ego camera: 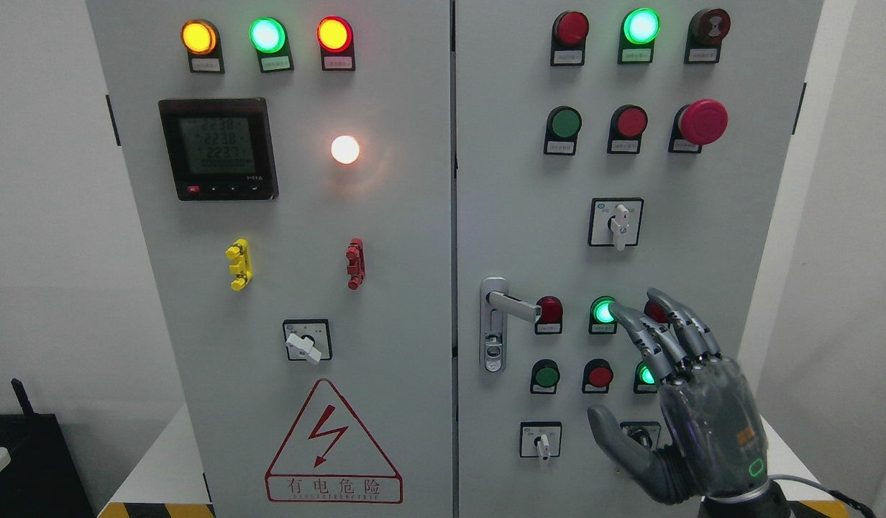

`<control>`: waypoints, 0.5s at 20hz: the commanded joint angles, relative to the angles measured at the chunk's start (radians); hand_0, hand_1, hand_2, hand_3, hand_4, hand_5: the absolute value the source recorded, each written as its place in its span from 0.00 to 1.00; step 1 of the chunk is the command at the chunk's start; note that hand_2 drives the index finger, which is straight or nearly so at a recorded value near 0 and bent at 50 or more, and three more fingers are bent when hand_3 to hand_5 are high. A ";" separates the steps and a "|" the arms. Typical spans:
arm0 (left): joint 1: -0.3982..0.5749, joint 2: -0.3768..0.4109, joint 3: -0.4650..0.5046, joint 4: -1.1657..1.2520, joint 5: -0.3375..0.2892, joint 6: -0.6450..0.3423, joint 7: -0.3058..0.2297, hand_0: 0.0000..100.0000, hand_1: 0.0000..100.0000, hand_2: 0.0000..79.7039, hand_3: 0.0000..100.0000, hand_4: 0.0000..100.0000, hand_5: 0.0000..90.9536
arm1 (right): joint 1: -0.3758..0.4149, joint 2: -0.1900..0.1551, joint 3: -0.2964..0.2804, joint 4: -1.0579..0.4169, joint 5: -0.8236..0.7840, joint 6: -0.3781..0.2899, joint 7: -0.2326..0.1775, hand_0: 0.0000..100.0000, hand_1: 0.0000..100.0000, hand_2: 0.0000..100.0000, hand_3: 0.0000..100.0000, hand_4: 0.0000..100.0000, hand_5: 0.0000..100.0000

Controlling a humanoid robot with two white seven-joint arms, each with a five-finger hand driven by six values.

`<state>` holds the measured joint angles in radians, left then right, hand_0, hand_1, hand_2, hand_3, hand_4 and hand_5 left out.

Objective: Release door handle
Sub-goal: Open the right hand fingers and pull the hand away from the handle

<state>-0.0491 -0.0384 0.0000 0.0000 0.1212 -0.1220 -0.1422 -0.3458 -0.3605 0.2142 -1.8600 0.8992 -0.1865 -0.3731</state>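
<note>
The silver door handle sits on the left edge of the right cabinet door, its lever pointing right from a chrome lock plate. My right hand is to the right of the handle and apart from it, fingers spread and empty. Its fingertips lie over the lit green button in the button row. The thumb points left lower down. The left arm is out of the picture.
The grey two-door control cabinet fills the view, with indicator lamps, push buttons, a red emergency stop, rotary switches and a digital meter. A high-voltage warning triangle marks the left door. White walls flank it.
</note>
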 commanded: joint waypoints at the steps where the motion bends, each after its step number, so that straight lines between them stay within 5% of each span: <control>1: 0.000 0.000 0.011 0.017 0.000 0.001 0.000 0.12 0.39 0.00 0.00 0.00 0.00 | 0.004 -0.025 0.010 -0.015 -0.023 -0.001 0.008 0.38 0.00 0.00 0.05 0.00 0.00; 10: 0.000 0.000 0.011 0.017 0.000 0.001 0.000 0.12 0.39 0.00 0.00 0.00 0.00 | 0.007 0.002 0.010 -0.015 -0.023 -0.001 0.010 0.37 0.00 0.00 0.06 0.00 0.00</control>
<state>-0.0491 -0.0384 0.0000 0.0000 0.1212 -0.1220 -0.1423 -0.3391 -0.3644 0.2199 -1.8688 0.8795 -0.1864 -0.3654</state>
